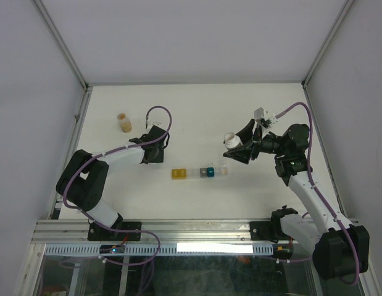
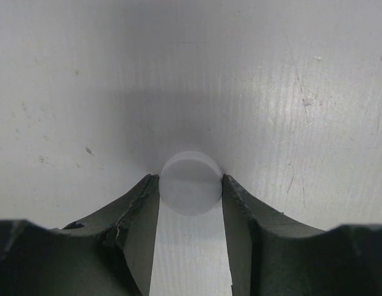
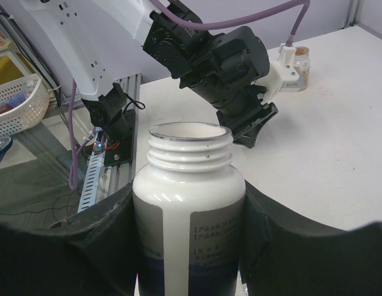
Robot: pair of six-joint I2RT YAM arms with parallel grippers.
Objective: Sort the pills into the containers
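1. The left arm bends in from the table's left edge. The left gripper points down at the surface.
2. In the left wrist view, the left gripper's fingers press on both sides of a white disc lying flat on the table, so the jaws are clamped on it.
3. The right arm rises from the near right corner and folds back toward the middle. The right gripper holds a white bottle tilted above the table. Its jaws are closed on the bottle's body, and the bottle's threaded mouth is uncapped.
4. Whether the disc is a cap or a pill cannot be told. The bottle's inside is partly visible, and its lower part is cut off in the right wrist view.
5. The containers lie on the table between the grippers, nearer the right one. The yellow cell is at the left, the teal cell is further right, and a clear end sits just below the bottle. What the cells hold is too small to see.
6. A jar with orange contents stands behind the left gripper, apart from it.
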